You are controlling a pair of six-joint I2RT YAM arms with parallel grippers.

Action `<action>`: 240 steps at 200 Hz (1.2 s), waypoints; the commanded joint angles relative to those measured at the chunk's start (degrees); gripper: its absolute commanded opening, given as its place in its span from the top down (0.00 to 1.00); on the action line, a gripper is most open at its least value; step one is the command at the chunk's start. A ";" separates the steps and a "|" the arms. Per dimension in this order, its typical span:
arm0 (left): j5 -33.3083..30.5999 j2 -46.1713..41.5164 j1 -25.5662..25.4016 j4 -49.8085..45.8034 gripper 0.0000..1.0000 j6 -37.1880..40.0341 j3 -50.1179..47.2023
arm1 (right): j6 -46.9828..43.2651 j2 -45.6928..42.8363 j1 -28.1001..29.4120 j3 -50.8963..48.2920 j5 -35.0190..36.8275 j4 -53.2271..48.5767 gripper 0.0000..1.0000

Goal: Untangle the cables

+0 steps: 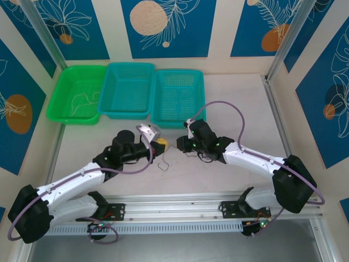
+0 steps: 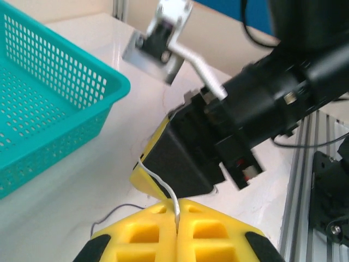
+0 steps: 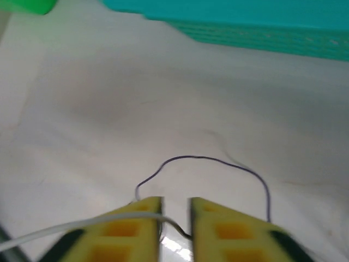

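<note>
My left gripper is shut on the whitish cable, pinched between its yellow fingertips. From there the cable runs down to the right gripper just in front. In the right wrist view the whitish cable lies across the left finger and dips into the gap of the right gripper, whose jaws stand a little apart. The dark grey-black cable lies in a loop on the table below both grippers, and a piece of the dark cable shows beside the left fingers. The red cable is out of view.
Three baskets stand at the back: a green basket with a thin pale strand in it, a teal basket and a second teal basket. A teal basket is close on the left gripper's left. Frame posts flank the table.
</note>
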 commanded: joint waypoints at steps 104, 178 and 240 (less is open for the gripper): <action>-5.72 -15.39 8.25 -5.84 1.00 -5.52 5.98 | 16.53 -0.60 -14.82 -4.43 14.80 -20.84 0.50; -19.84 -19.36 9.42 -21.85 1.00 -0.61 14.49 | 20.74 4.53 -22.55 -4.70 14.60 -24.59 0.65; -33.27 -18.62 18.19 -34.11 1.00 1.20 22.31 | 18.09 -0.53 -36.17 -7.58 13.43 -24.29 1.00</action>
